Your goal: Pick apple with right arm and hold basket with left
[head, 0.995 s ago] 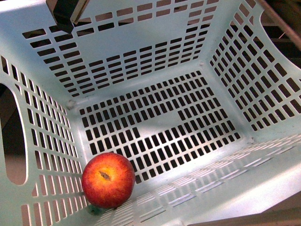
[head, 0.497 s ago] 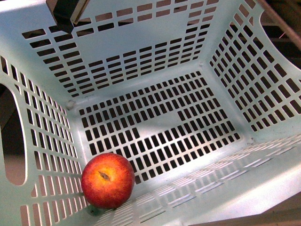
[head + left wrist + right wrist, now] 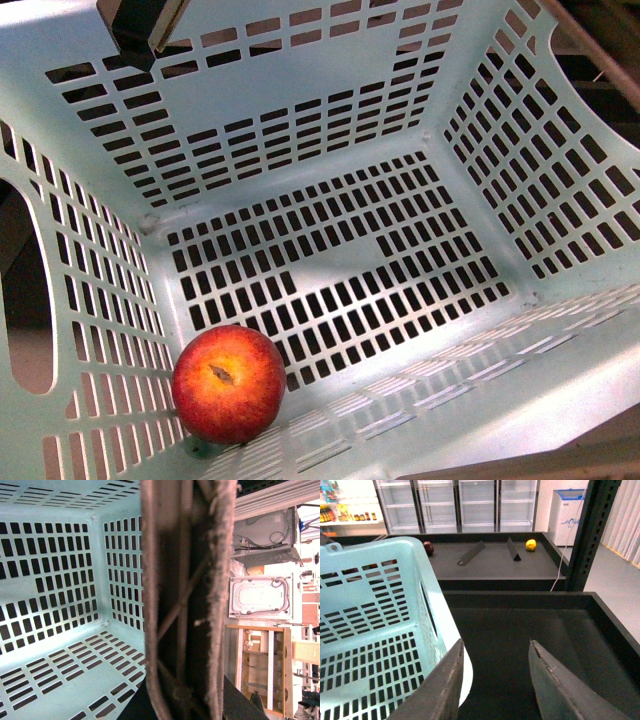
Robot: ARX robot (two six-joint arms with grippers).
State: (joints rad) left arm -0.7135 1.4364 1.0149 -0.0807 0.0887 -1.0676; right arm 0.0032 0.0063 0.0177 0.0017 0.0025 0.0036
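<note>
The mint-turquoise basket (image 3: pixel 330 250) fills the front view, seen from above. The red apple (image 3: pixel 229 383) with a yellow patch round its stem lies on the basket floor in the near left corner, against the walls. My left gripper (image 3: pixel 140 25) is shut on the rim of the basket's right wall. In the left wrist view its brown lattice finger (image 3: pixel 185 605) lies along the basket wall (image 3: pixel 120 570). My right gripper (image 3: pixel 495 645) is open and empty, outside the basket (image 3: pixel 370 605), just beside its rim and above a dark bin. The apple does not show in either wrist view.
A dark shelf bin (image 3: pixel 520 625) lies under my right gripper. Behind it a dark shelf holds a dark red fruit (image 3: pixel 428 547), a yellow fruit (image 3: pixel 531 544) and slanted dividers (image 3: pixel 470 554). A black post (image 3: pixel 592 535) stands beside the shelf. Glass-door fridges stand at the back.
The apple and the basket have shifted very slightly to the left in the front view. The left gripper keeps its hold on the rim.
</note>
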